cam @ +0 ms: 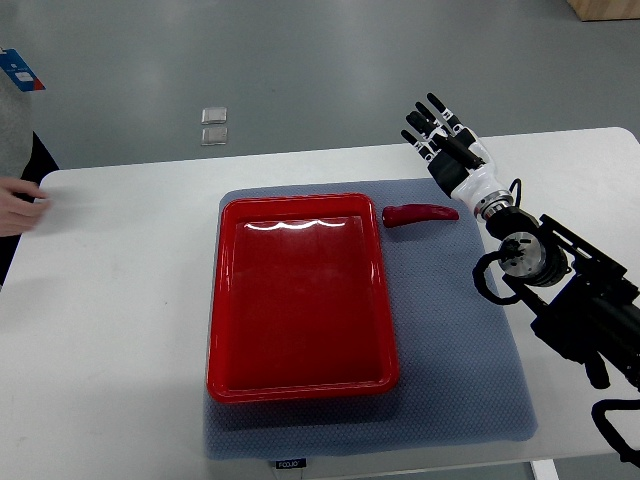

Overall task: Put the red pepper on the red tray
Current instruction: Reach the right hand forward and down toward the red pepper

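Observation:
A red pepper (419, 214) lies on the grey mat just right of the red tray's far right corner. The red tray (300, 385) sits on the mat with nothing in it. My right hand (440, 135) comes in from the right, hovers beyond and to the right of the pepper, fingers spread and pointing away, holding nothing. My left hand is out of view.
The grey mat (460, 380) lies on a white table (120, 330). A person's hand (18, 207) rests on the table's far left edge. Two small clear squares (213, 125) lie on the floor beyond the table.

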You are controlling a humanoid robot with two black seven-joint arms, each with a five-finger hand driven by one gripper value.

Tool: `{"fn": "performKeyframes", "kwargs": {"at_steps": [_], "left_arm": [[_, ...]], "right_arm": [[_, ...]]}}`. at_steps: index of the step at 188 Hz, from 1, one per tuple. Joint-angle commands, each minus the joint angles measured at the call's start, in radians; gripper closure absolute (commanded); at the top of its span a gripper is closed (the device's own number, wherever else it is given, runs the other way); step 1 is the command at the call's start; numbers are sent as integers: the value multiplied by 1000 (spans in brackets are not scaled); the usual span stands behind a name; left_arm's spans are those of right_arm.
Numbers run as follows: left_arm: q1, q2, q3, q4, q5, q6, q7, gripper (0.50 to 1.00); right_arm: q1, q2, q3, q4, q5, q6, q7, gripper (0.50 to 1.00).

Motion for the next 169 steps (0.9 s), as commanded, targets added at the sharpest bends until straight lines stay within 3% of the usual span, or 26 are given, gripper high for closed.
{"fn": "performKeyframes", "kwargs": {"at_steps": [1, 44, 64, 65, 71, 82, 83, 115, 141, 169], "left_arm": [[0, 0, 0, -1, 0, 0, 0, 500], [0, 0, 0, -5, 0, -1, 0, 500], [0, 0, 0, -3, 0, 0, 0, 500], [0, 0, 0, -3, 0, -1, 0, 500], [0, 0, 0, -3, 0, -1, 0, 500], [0, 0, 0, -3, 0, 0, 0, 500], [0, 0, 2, -5, 0, -1, 0, 500], [0, 0, 5, -6, 0, -1, 0, 500], [0, 0, 5, -6, 0, -1, 0, 500], [0, 0, 3, -5, 0, -1, 0, 500]], "right_arm": [[0, 0, 0, 0, 0, 0, 0, 589], [10, -5, -12, 2, -22, 12, -2, 589], [62, -60, -84, 0, -163, 49, -2, 589], [94, -107, -153, 0, -278, 60, -5, 589], [123, -138, -202, 0, -368, 64, -8, 589], [132, -147, -219, 0, -399, 68, -8, 589], [178, -190, -294, 5, -541, 78, -8, 589], [319, -310, -483, 38, -964, 78, -8, 595], [379, -334, -609, 61, -1261, 9, -11, 597], [375, -324, -715, 55, -1309, -95, -55, 599]]}}
